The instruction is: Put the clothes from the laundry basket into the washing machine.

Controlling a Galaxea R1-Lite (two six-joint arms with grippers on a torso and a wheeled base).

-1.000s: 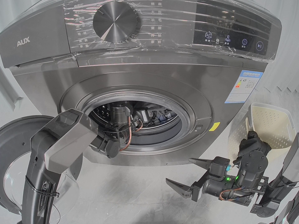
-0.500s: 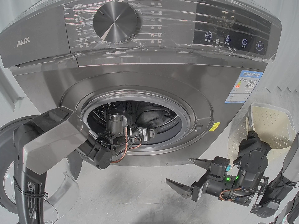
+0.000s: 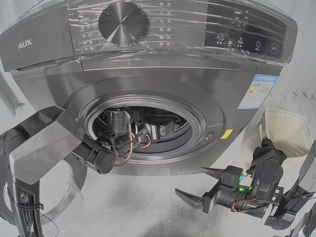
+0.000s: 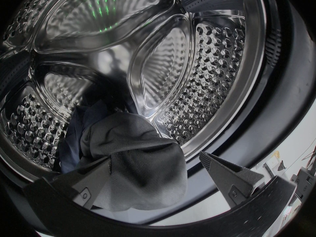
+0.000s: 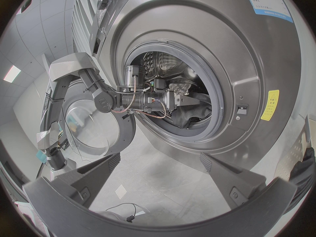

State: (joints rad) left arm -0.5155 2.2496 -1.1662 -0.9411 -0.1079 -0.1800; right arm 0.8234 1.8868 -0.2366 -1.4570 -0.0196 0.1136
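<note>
Left gripper, fingers apart in the drum to grab the grey garment at six o'clock; right gripper open, ready near the basket.

The washing machine has white words around its dial; a blue label and a yellow sticker sit lower right of the dial.

Pale grey floor, smooth, glossy. White wall behind. Panelled ceiling, lit light panel.

Grey floor, panelled ceiling.
</note>
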